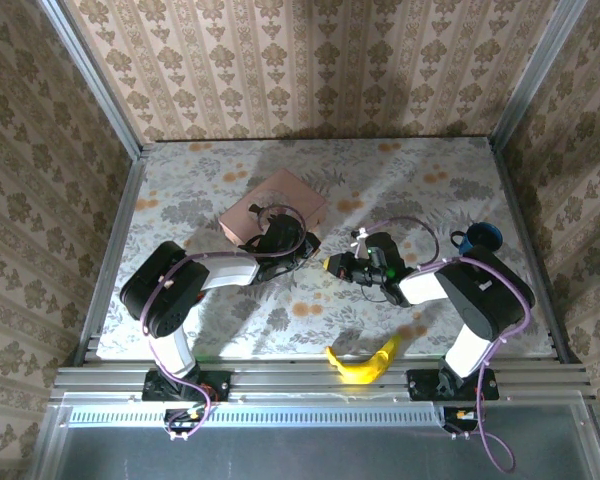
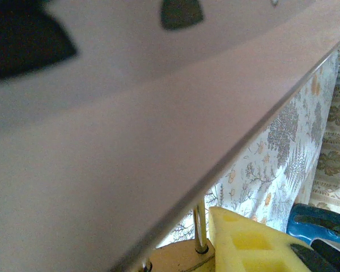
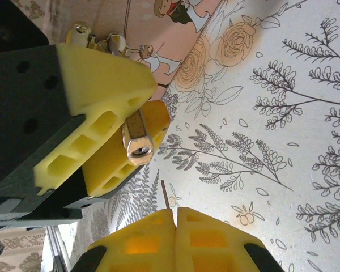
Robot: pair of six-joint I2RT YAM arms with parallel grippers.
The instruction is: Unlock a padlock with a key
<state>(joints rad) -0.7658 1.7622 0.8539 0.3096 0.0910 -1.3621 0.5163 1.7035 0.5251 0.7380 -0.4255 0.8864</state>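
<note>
The padlock (image 3: pixel 137 137), small and brass-coloured, is clamped between the two yellow fingers of your left gripper (image 3: pixel 153 107). It sits just beside the pink tin, with its keyhole end facing the right wrist camera.

Patterned beige wallpaper (image 1: pixel 310 60) closes in three sides of the room. The table (image 1: pixel 420 170) wears a pale cloth printed with grey ferns and orange flowers, and a metal rail (image 1: pixel 320 378) runs along its near edge. Both arms reach in towards the middle.

The pink tin (image 1: pixel 273 208) lies just left of the middle of the cloth. In the left wrist view it is a blurred pink mass across most of the frame. Below it, the padlock's top and thin silvery shackle (image 2: pixel 199 229) are cut off by the bottom edge.

A banana (image 1: pixel 364 362) lies near the rail, and a blue cup (image 1: pixel 477 238) stands to the right.

Your right gripper (image 3: pixel 175 218) is pressed closed on the key (image 3: pixel 165 196). The key's head is hidden between the fingers, and a thin blade pokes out. The blade's tip is near the keyhole but not in it.

From above, the padlock and key are too small to make out.
</note>
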